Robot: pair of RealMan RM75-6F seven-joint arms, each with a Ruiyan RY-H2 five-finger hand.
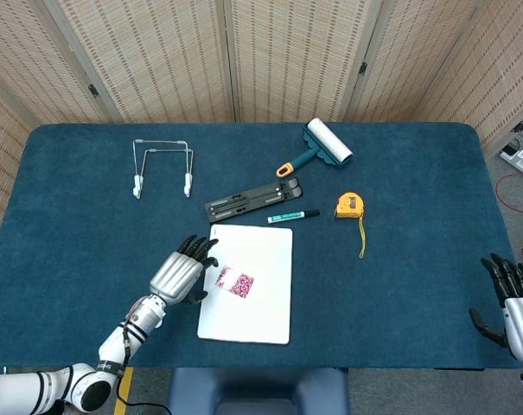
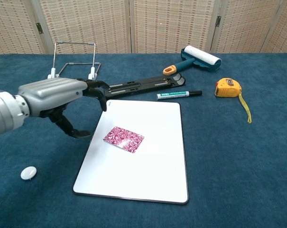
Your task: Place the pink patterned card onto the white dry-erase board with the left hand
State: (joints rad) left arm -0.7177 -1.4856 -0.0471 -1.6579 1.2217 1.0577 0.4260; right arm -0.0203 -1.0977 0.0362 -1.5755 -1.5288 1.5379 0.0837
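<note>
One pink patterned card [image 2: 124, 139] lies flat on the left half of the white dry-erase board [image 2: 152, 161], lower centre of frame; it is judged light, thin and apt to slide, best pinched at an edge. Left hand [image 2: 62, 97] hovers just left of the board, fingers spread, holding nothing; right hand [image 1: 512, 304], lower right, fingers apart, also unladen. Beyond, upper frame: marker [image 2: 179, 95], tape measure [image 2: 228, 87], lint roller [image 2: 195, 58], wire stand [image 2: 73, 61].

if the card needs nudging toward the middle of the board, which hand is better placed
Left. The left hand hangs open just beside the card on the board; the right hand hovers at the right table edge.
</note>
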